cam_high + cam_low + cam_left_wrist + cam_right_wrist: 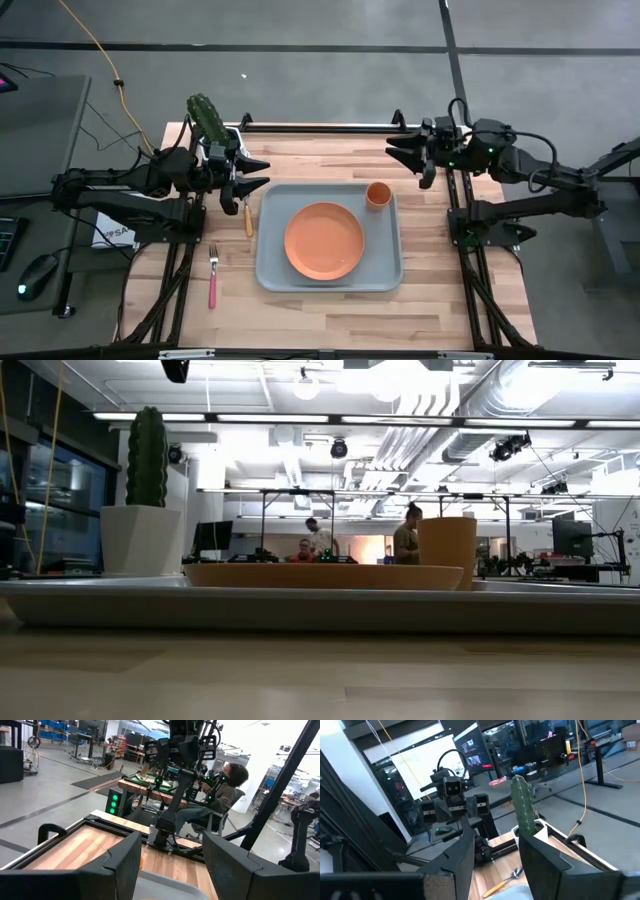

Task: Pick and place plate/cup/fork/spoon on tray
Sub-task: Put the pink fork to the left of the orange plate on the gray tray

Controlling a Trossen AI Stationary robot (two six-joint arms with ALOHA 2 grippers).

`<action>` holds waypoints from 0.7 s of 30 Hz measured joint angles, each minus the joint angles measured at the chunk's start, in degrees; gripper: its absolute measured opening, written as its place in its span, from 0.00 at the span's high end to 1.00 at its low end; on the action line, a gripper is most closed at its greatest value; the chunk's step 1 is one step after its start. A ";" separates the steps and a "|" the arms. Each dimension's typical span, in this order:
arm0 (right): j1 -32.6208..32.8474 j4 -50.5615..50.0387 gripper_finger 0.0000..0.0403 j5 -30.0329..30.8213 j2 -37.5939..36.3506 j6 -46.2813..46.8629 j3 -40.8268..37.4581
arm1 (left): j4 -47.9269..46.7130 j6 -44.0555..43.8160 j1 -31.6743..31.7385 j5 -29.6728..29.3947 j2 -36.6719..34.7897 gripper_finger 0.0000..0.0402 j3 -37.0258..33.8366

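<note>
On the pale blue-grey tray (272, 268), two of the four pieces are already seen in place: the orange plate (324, 241) is seated at its middle and the small orange cup (378, 194) is stood in its far right corner. Off the tray's left edge, two pieces are left on the wooden table (470, 300): the spoon (248, 217) is laid just beside the rim, and the pink-handled fork (213, 274) is laid a little farther out. Above the spoon, near the tray's far left corner, the left gripper (258, 176) is held with jaws spread and nothing grasped. Beyond the tray's far right corner, the right gripper (397, 151) is parked, likewise parted and empty. Roughly half the task is judged done.
</note>
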 joint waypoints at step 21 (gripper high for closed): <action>0.09 -4.54 0.64 0.26 1.62 4.25 -0.02 | -54.81 -42.23 5.57 -22.79 4.93 0.50 -1.04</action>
